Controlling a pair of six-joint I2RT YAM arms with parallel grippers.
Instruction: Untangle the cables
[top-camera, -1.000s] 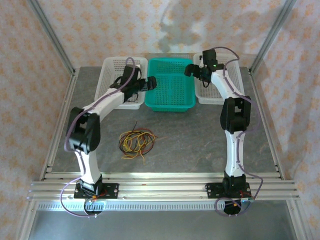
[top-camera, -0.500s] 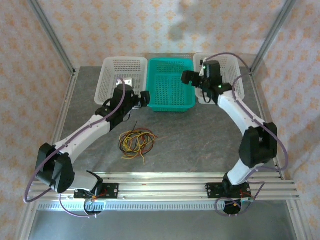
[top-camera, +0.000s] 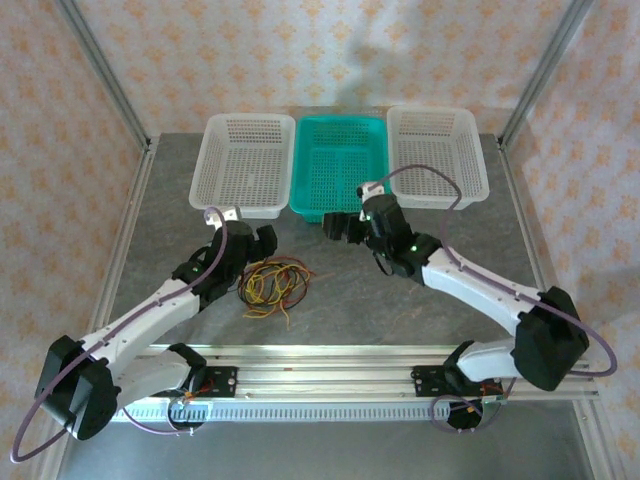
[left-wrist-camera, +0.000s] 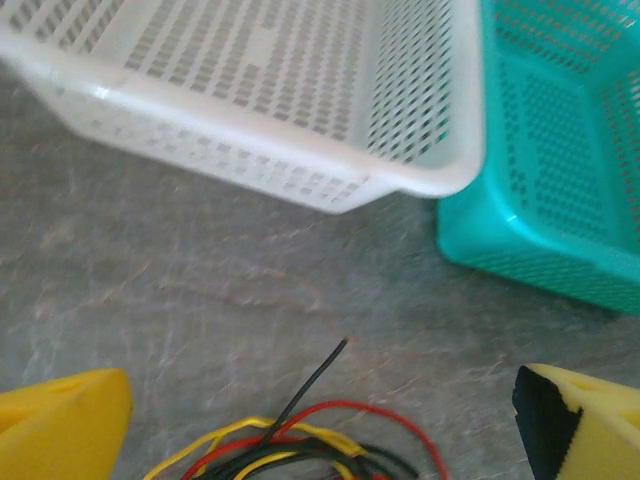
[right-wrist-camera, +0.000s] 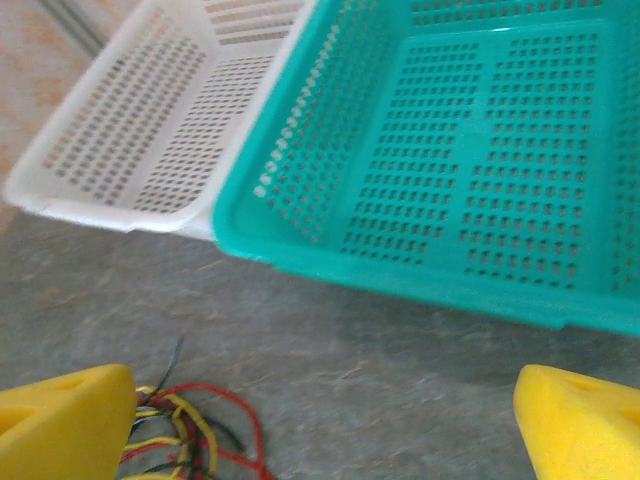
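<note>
The cables (top-camera: 272, 285) lie as a loose tangle of red, yellow and black wires on the grey table, in front of the baskets. My left gripper (top-camera: 264, 240) hovers open just behind the tangle's left part. In the left wrist view the cables (left-wrist-camera: 290, 447) sit at the bottom edge between the yellow fingers (left-wrist-camera: 60, 425), with a black end sticking up; that gripper (left-wrist-camera: 322, 415) holds nothing. My right gripper (top-camera: 334, 228) is open behind and to the right of the bundle. In the right wrist view the cables (right-wrist-camera: 190, 430) lie at lower left, beside the left pad of the gripper (right-wrist-camera: 325, 420).
Three baskets stand in a row at the back: a white basket (top-camera: 240, 165), a teal basket (top-camera: 340, 165) and another white basket (top-camera: 437, 155). Aluminium frame rails run along the table's near edge (top-camera: 330, 360) and sides.
Both arms have swung forward from over the baskets toward the cable tangle. Both grippers stayed open. The cables have not moved.
</note>
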